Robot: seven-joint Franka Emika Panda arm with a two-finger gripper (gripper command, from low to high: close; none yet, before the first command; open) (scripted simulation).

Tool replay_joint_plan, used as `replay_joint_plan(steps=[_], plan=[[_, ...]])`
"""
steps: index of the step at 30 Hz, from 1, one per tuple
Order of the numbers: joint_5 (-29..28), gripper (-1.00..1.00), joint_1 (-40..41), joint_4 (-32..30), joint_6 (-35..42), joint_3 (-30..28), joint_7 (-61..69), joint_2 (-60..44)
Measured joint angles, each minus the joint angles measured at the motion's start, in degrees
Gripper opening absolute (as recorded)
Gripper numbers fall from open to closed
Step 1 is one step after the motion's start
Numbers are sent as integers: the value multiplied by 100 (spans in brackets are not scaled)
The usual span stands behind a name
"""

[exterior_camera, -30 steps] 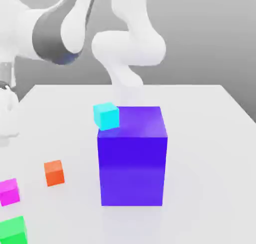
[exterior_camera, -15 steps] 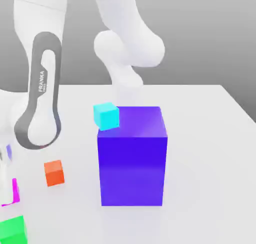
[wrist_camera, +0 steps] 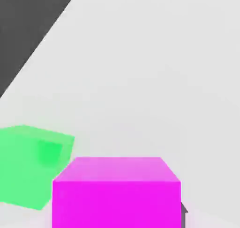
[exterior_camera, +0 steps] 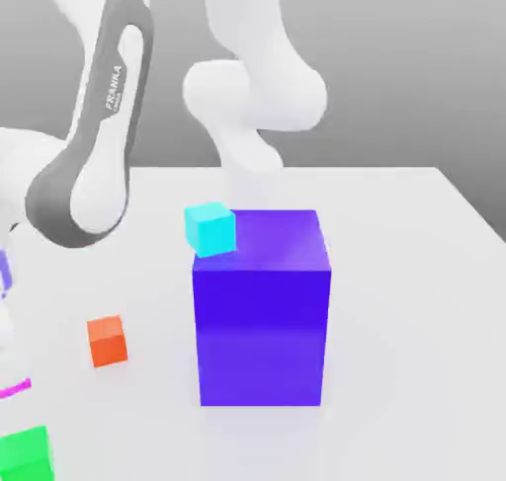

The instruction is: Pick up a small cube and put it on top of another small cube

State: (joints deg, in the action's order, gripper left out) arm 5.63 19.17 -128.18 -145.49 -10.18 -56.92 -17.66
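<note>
White table [exterior_camera: 415, 272] under grey backdrop, magenta cube [wrist_camera: 116, 192] gripped and slightly lifted

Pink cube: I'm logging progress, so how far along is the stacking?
Done: the arm is at the exterior view's left edge, and the hand view sits close on the pink cube, beside the green cube. In hand: the cube is grasped; the lift has begun. Left: carrying it over and setting it on another small cube, perhaps the orange cube.

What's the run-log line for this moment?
phase: lifting the grasped cube | target: magenta cube, in the gripper, just off the table | neighbour: green cube beside it | cyan cube against purple block | stack: not started
</note>
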Motion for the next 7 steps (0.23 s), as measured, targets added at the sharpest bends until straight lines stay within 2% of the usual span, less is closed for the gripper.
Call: replay_joint_plan(steps=[3, 4, 7], plan=[[112, -100, 11, 144, -376, 147, 140, -522], [153, 100, 28, 161, -509, 180, 173, -674], [153, 100, 28, 161, -509, 180, 173, -674]])
